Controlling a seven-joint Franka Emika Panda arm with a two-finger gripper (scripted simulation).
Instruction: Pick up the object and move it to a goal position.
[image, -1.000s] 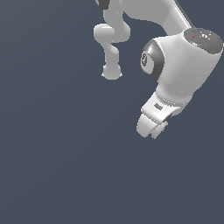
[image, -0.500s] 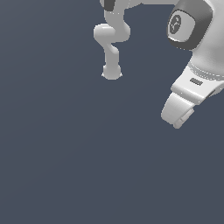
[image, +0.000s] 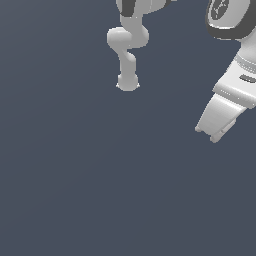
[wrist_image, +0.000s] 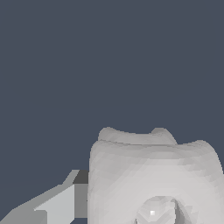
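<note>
In the wrist view the object (wrist_image: 153, 175), an off-white block with bevelled corners and a round dimple on its face, fills the lower part of the picture, right against one grey finger (wrist_image: 61, 205). The other finger is hidden. In the exterior view my white gripper (image: 209, 133) hangs at the exterior view's right edge, tilted, well above the dark floor. The object shows there, sticking out below the hand. The gripper looks shut on the object.
The arm's base (image: 127, 82) and lower links stand at the upper middle of the exterior view. The dark grey floor (image: 90, 190) stretches around it with nothing else on it in view.
The gripper has swung toward the exterior view's right, and the wrist joint has risen partly out of the picture.
</note>
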